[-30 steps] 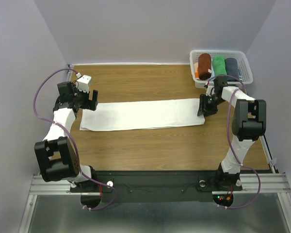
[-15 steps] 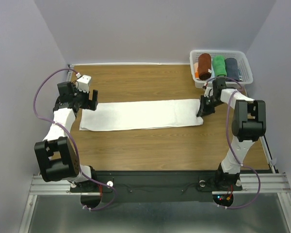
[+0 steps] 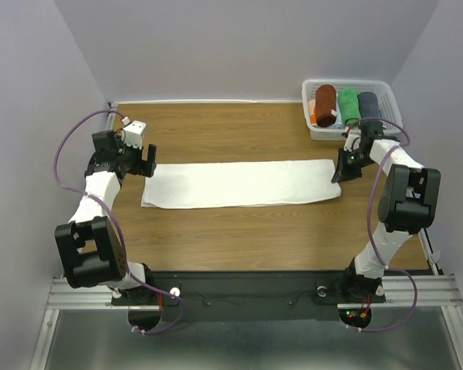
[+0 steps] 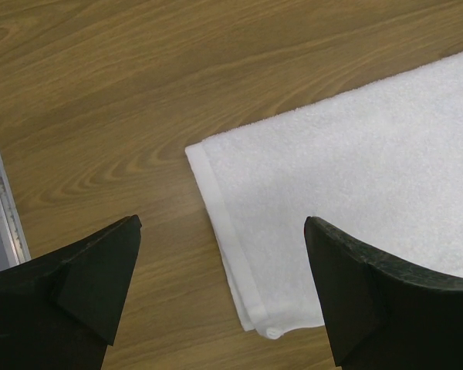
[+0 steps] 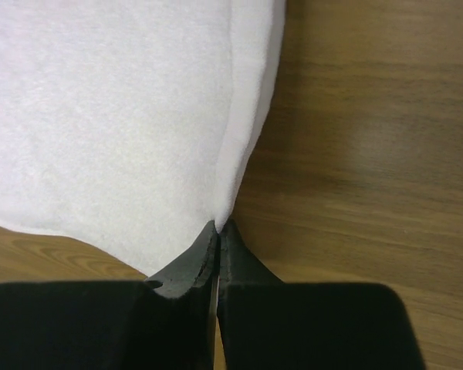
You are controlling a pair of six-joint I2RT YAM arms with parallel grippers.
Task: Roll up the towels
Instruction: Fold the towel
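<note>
Currently the white towel (image 3: 239,183) is laid flat on the bench (image 3: 239,239) beside the basket (image 3: 352,82), its basket-side hem pinched in the clenched right tool (image 5: 218,231); left tool (image 3: 144,160) is released. Soft, limp, light: hem corners are judged best.

A white plastic basket (image 3: 352,82) sat on the wooden worktop (image 3: 231,231), at its far corner just beyond the right fingers (image 3: 341,169). In the basket lay a rolled rust-brown towel (image 3: 324,104) with a rolled green towel (image 3: 348,104) touching its right side, the green one more directly beyond those fingers.
</note>
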